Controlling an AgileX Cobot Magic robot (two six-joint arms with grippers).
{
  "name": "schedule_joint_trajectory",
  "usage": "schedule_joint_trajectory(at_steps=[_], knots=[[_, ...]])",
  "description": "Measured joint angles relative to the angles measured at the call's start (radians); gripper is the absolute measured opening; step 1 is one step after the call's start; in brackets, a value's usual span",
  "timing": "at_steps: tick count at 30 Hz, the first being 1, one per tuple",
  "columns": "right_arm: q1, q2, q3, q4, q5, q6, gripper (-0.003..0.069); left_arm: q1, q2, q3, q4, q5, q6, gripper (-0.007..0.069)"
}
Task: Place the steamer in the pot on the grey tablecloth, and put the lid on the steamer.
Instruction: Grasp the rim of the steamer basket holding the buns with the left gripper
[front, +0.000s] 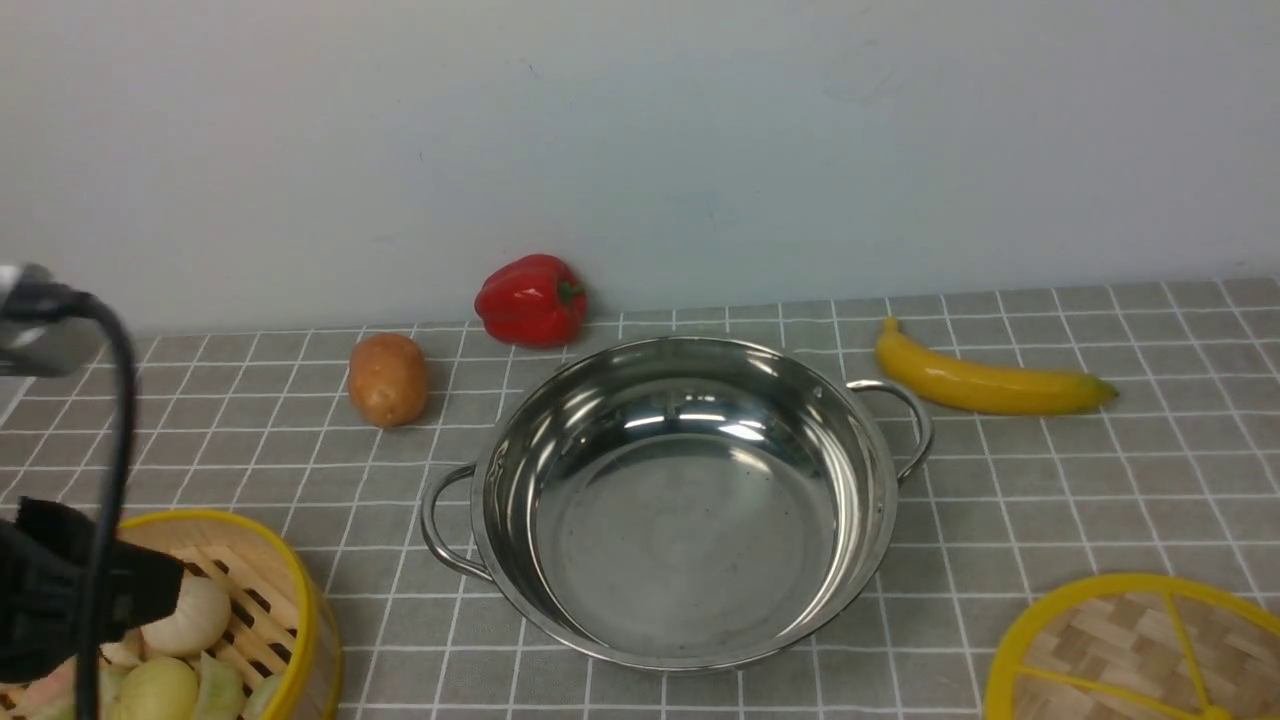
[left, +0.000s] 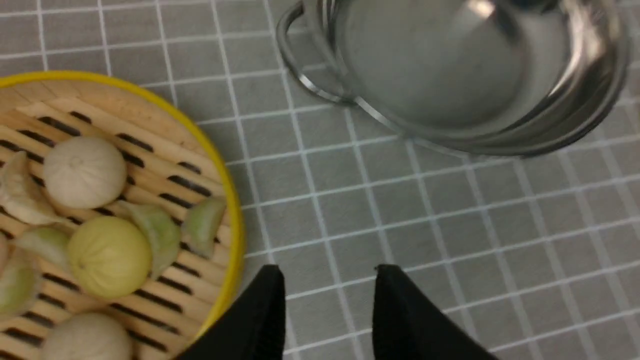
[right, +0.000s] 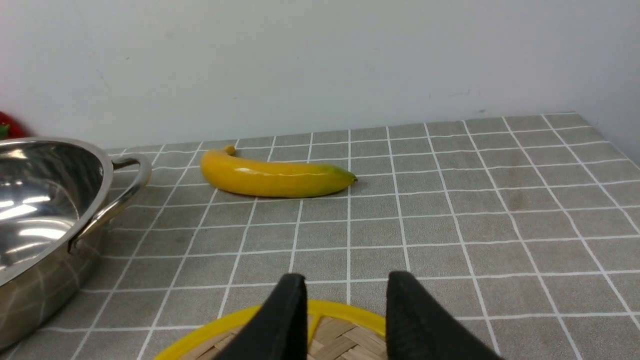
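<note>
The steel pot (front: 690, 500) stands empty at the middle of the grey tablecloth (front: 1100, 480). The steamer (front: 300, 590), with pale buns and dumplings inside, sits on the cloth at the front left, apart from the pot. My left gripper (left: 330, 272) is open and empty, above the steamer. The woven lid (front: 1120, 640) lies flat at the front right. My right gripper (right: 347, 277) is open and empty, short of the lid's far edge (right: 345, 312).
A banana (front: 990, 385) lies behind the pot's right handle. A red pepper (front: 530, 300) and a potato (front: 388, 380) lie near the back wall, left of the pot. The cloth's right edge shows in the right wrist view.
</note>
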Motion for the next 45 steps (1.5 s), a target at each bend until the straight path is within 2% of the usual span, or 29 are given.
schedule_joint_trajectory(at_steps=[2,3,5,9,16,22,25,29,37,45], knots=[[0.0,0.0,0.0,0.0,0.0,0.0,0.0245,0.0,0.09,0.0,0.039,0.0,0.1,0.0243],[0.0,0.0,0.0,0.0,0.0,0.0,0.0245,0.0,0.098,0.0,0.042,0.0,0.111,0.0243],[0.0,0.0,0.0,0.0,0.0,0.0,0.0245,0.0,0.182,0.0,0.053,0.001,0.239,0.0243],[0.0,0.0,0.0,0.0,0.0,0.0,0.0245,-0.001,0.25,0.008,0.084,0.001,0.303,0.0243],[0.0,0.0,0.0,0.001,0.0,0.0,0.0245,-0.042,0.257,0.101,0.235,0.001,0.305,0.0243],[0.0,0.0,0.0,0.001,0.0,0.0,0.0245,-0.167,0.243,0.237,0.324,0.008,0.345,0.0243],[0.0,0.0,0.0,0.001,0.0,0.0,0.0245,-0.179,0.231,0.246,0.363,0.013,0.345,0.0243],[0.0,0.0,0.0,0.001,0.0,0.0,0.0245,-0.179,0.228,0.247,0.364,0.009,0.348,0.0243],[0.0,0.0,0.0,0.001,0.0,0.0,0.0245,-0.179,0.243,0.252,0.362,-0.117,0.366,0.0244],[0.0,0.0,0.0,0.001,0.0,0.0,0.0245,-0.179,0.336,0.255,0.362,-0.177,0.371,0.0303]])
